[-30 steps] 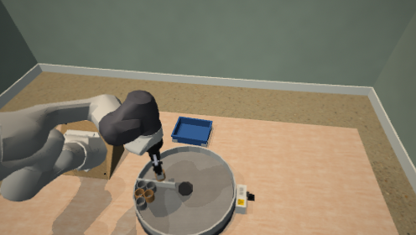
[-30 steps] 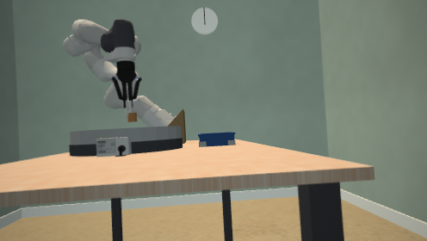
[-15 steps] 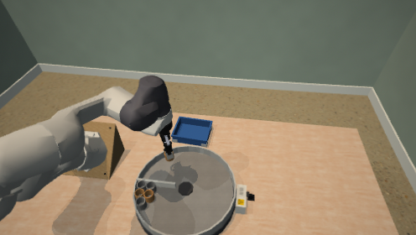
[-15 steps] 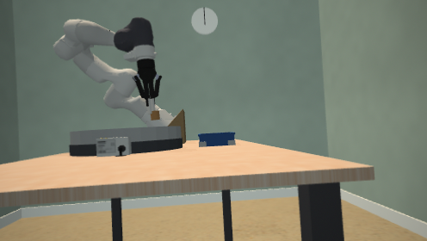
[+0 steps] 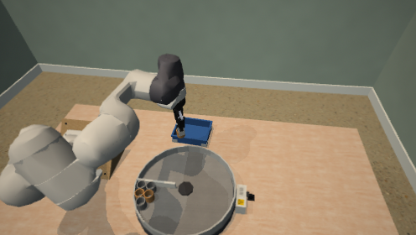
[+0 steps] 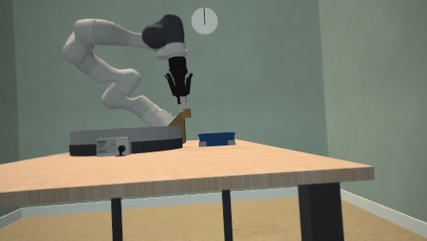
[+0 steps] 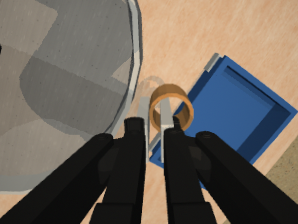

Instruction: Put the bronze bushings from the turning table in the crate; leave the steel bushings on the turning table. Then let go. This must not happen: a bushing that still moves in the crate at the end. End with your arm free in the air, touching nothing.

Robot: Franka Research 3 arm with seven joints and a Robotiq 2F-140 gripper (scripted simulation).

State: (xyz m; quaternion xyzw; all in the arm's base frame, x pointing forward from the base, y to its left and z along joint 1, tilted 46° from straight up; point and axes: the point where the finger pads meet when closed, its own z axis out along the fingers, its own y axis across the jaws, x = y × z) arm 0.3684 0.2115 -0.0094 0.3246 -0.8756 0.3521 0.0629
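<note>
Wrist view, pinching a bronze bushing [image 5: 180,134] [image 6: 187,113] [image 7: 169,90] by its wall with the gripper [image 5: 181,132] [image 6: 183,108] [image 7: 154,110]; have one finger inside the ring and the other outside, close together on the thin wall; see straight into the bushing's opening from here; look past it to the blue crate [image 5: 200,121] [image 6: 216,139] [image 7: 220,110] on one side and the turntable [image 5: 205,176] [image 6: 129,132] [image 7: 100,60] on the other.

Top view, find the pinched bushing over the crate's end nearer the arm [image 5: 105,138] [image 6: 112,34], at the corner by the turntable; in the exterior view, find it up in the air, higher than the crate's rim and apart from it.

Back in the top view, count two more bronze bushings [image 5: 148,200] on the turntable, clustered with three steel bushings [image 5: 141,207]; see two steel at the end of the cluster by the pale bar [image 5: 159,183], then the bronze pair, then the last steel; trace the bar from near the rim to beside the dark hub [image 5: 185,189]; notice a box [image 5: 241,199] [image 6: 113,146] with a yellow label just beside the turntable, on the same wooden table [image 5: 302,168] [image 6: 241,161] [image 7: 180,30].
</note>
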